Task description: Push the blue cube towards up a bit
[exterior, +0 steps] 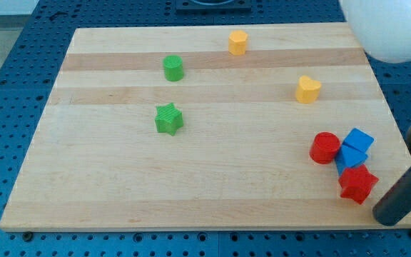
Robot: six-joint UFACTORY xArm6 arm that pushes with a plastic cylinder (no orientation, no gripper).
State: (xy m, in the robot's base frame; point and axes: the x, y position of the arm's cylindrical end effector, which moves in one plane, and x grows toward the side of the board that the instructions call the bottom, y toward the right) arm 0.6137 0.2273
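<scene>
One blue triangular block partly hides a blue cube (349,157).

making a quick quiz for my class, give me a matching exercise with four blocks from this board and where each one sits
Column 1:
1. green star
2. yellow hexagonal block
3. yellow heart
4. blue cube

Column 2:
A. near the view's top edge of the board
B. in the cluster at the view's lower right
C. left of centre, below the green cylinder
D. alone on the view's right half, above the cluster

Pairs: 1-C, 2-A, 3-D, 4-B
</scene>
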